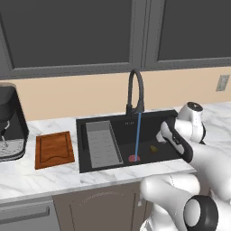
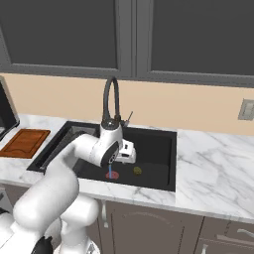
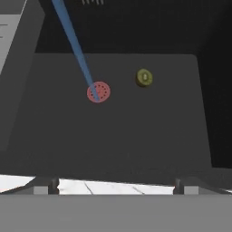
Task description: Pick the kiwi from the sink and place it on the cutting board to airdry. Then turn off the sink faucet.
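The kiwi [image 3: 144, 77] is a small olive-green fruit on the black sink floor, just right of the red drain [image 3: 98, 92]. In the base views the kiwi [image 1: 153, 148] [image 2: 137, 170] lies in the right half of the sink [image 1: 81, 151]. My gripper [image 3: 117, 186] hangs above the basin near its front, open, fingertips wide apart with nothing between them, well short of the kiwi. A blue water stream [image 1: 137, 135] runs from the black gooseneck sink faucet [image 1: 134, 90] onto the drain. On the counter left of the sink lies the reddish-brown cutting board [image 1: 54, 149].
A grey ribbed rack [image 1: 103, 143] fills the sink's left part. A black coffee machine [image 1: 10, 124] stands at the far left, beyond the board. Dark upper cabinets hang over the beige wall. My own arm [image 2: 94, 149] crosses the sink's front.
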Controlling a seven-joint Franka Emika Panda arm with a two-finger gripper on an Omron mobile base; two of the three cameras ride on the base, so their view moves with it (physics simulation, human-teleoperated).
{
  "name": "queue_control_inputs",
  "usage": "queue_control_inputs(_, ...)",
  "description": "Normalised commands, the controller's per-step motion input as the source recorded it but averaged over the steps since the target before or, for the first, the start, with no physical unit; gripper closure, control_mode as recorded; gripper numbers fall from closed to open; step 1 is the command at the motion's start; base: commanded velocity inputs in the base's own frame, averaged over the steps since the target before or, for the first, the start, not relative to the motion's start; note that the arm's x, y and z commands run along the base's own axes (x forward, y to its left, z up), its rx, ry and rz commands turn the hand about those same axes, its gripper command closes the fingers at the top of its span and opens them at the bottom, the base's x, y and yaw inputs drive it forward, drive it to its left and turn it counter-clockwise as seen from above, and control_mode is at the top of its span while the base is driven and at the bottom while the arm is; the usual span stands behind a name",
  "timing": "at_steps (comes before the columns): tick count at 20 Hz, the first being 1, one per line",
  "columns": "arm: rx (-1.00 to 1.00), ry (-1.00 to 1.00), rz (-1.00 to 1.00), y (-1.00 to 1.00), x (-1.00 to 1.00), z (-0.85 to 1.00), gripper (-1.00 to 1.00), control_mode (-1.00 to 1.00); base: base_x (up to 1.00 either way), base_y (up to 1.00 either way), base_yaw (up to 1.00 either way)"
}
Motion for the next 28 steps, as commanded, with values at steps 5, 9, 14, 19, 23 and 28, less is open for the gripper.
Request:
queue_control_inputs(5,0.00,0.03,0.00,-0.16,0.30,-0.37,-1.00,-1.00,0.00,0.00,0.00)
queue_control_inputs(9,0.01,0.01,0.00,-0.14,0.23,-0.22,-1.00,-1.00,0.00,0.00,0.00)
queue_control_inputs(14,0.00,0.00,0.00,-0.02,0.16,-0.06,-1.00,-1.00,0.00,0.00,0.00)
queue_control_inputs(19,0.00,0.00,0.00,0.00,0.18,-0.07,-1.00,-1.00,0.00,0.00,0.00)
queue_control_inputs(23,0.00,0.00,0.00,0.00,0.24,-0.16,-1.00,-1.00,0.00,0.00,0.00)
queue_control_inputs(28,0.00,0.00,0.00,0.00,0.23,-0.28,-1.00,-1.00,0.00,0.00,0.00)
